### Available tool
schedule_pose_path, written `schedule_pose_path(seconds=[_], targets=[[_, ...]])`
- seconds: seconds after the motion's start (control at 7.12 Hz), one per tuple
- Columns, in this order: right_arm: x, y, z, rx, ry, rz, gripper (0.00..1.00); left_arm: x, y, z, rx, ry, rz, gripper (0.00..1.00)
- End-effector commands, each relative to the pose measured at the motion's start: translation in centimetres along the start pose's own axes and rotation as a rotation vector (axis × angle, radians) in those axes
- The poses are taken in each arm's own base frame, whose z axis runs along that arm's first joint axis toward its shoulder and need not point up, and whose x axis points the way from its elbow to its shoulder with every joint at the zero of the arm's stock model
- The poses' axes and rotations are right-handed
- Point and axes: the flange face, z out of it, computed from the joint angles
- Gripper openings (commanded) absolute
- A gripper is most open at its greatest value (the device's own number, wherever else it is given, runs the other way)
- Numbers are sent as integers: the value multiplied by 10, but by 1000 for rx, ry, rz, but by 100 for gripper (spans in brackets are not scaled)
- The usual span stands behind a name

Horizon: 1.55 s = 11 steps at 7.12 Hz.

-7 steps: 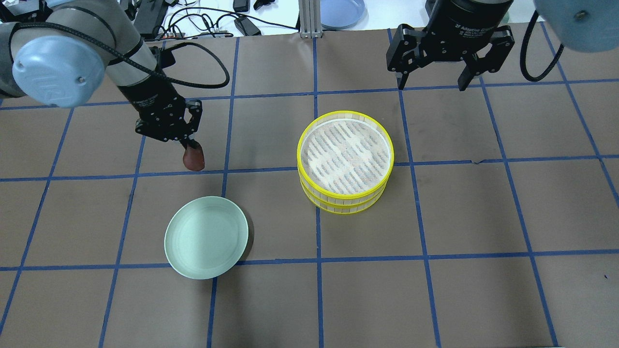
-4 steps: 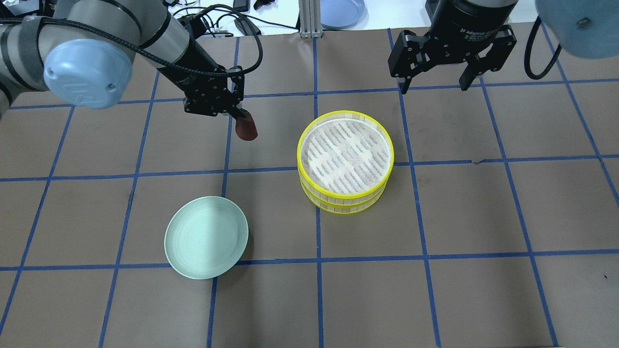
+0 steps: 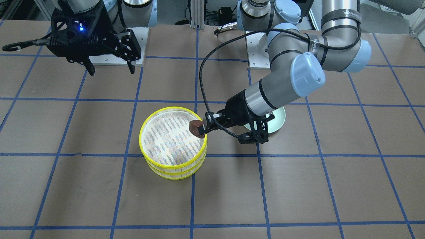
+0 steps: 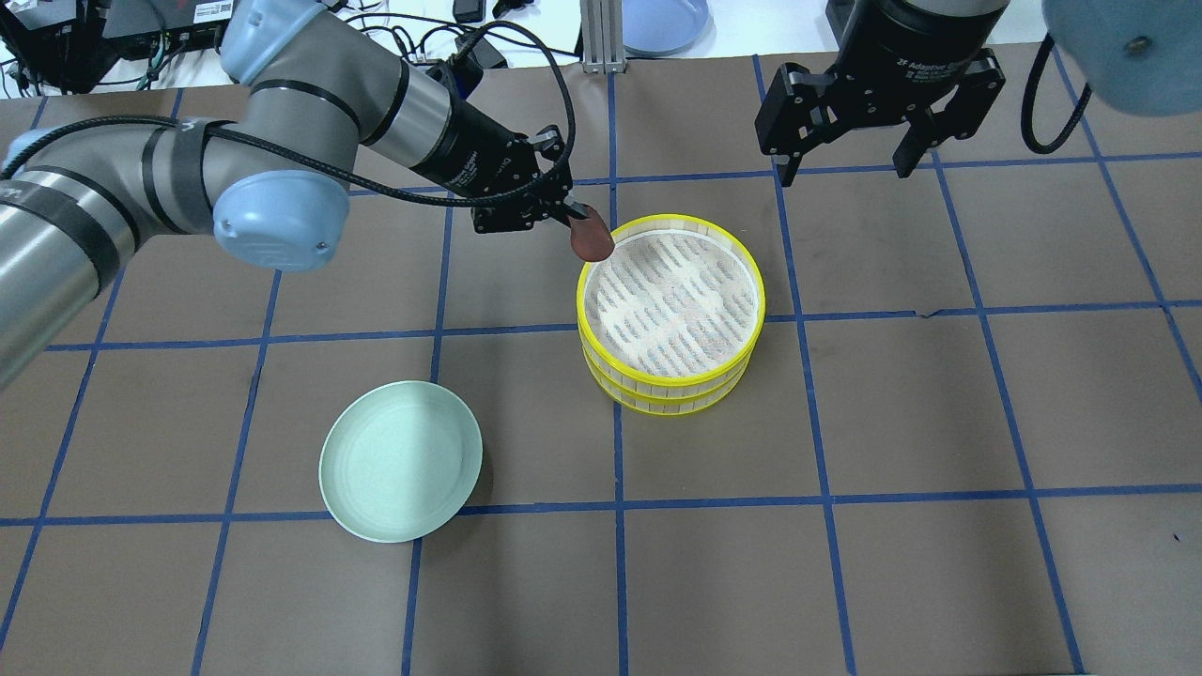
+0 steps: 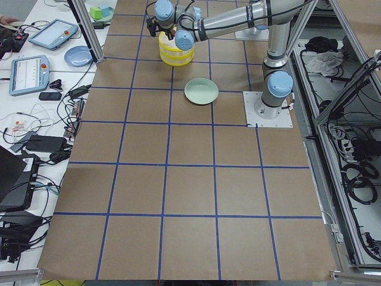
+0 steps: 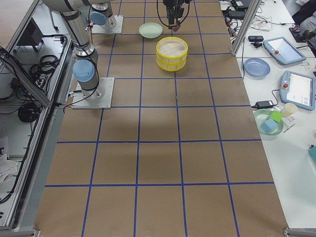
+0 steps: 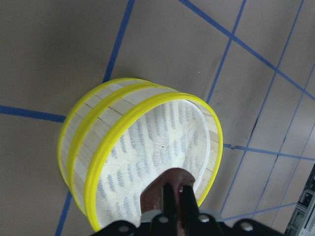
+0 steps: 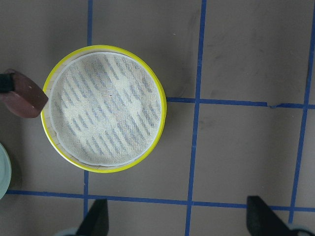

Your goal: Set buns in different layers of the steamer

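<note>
My left gripper (image 4: 568, 208) is shut on the dark reddish-brown bun (image 4: 592, 242) and holds it in the air just over the far-left rim of the steamer (image 4: 670, 299). The steamer is two stacked yellow-rimmed trays; the top slatted base is bare. The bun also shows in the front view (image 3: 196, 128), the left wrist view (image 7: 165, 196) and the right wrist view (image 8: 24, 97). My right gripper (image 4: 850, 160) is open and empty, high above the table behind the steamer. The pale cream bun is not in view.
An empty pale green plate (image 4: 401, 461) lies on the brown mat to the front left of the steamer. A blue dish (image 4: 663, 23) sits beyond the mat's far edge. Blue tape lines grid the mat.
My left gripper has carried the brown bun to the right, from the plate's column to the steamer's rim. The right gripper has stayed put.
</note>
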Motion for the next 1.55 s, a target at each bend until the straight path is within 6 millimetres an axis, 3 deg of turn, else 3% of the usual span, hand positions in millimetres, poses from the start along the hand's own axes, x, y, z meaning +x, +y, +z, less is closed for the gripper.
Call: schedule_pose_path(seconds=[0.0,0.14,0.28,0.42,0.56,0.7,0.98,1.12,1.4], targets=[[0,0,0,0,1,0,100,5,2,38,-29,1,1,0],[0,0,0,0,2,0,100,3,0,45,-27,-7,-16,43],[1,0,0,-1,13,0,100,2,-1,45,0,-48,-9,99],[1,0,0,-1,13,0,100,3,-2,43,9,-56,-7,100],[1,0,0,-1,13,0,100,10,-2,29,63,-94,18,100],[2,0,0,-1,14,0,100,18,-4,-3,166,-183,54,100],[1,0,0,-3,14,-1,100,8,-2,-44,260,-353,125,100],[1,1,0,-4,14,-1,100,0,1,-70,233,-461,252,100],[1,1,0,-4,13,-1,100,-19,19,-159,209,-648,273,100]])
